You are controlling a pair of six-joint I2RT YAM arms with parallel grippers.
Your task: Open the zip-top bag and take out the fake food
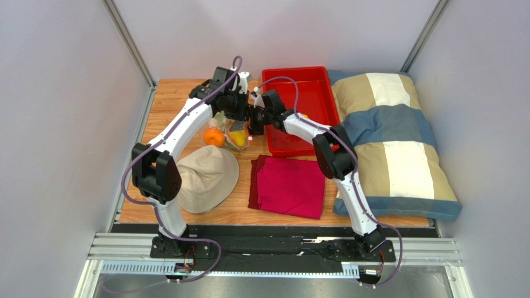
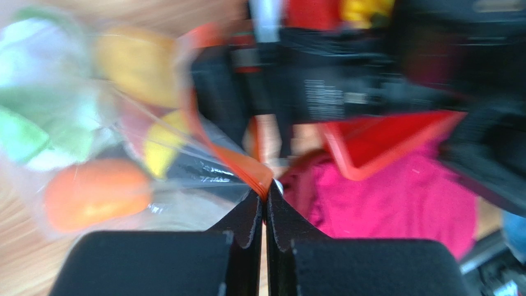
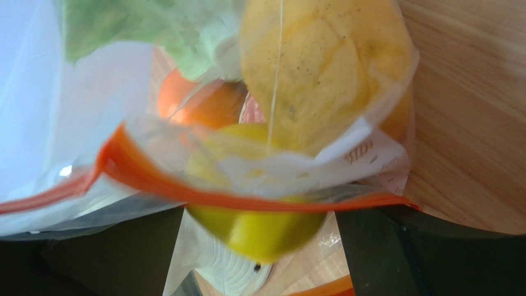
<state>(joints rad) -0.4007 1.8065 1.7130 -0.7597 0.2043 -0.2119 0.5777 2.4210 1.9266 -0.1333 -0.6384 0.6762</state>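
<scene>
The zip-top bag hangs just above the wooden table between the two arms, a clear bag with an orange-red zip strip. My left gripper is shut on an end of that strip. Fake food shows through the plastic: an orange, white and green cauliflower and yellow pieces. My right gripper is open at the bag's mouth, its fingers spread wide. A yellow piece bulges below the strip between them, touching neither. A big yellow fruit sits behind it.
The red tray stands right of the bag, at the back. A magenta cloth lies in front of it and a beige hat to its left. A striped pillow fills the right side.
</scene>
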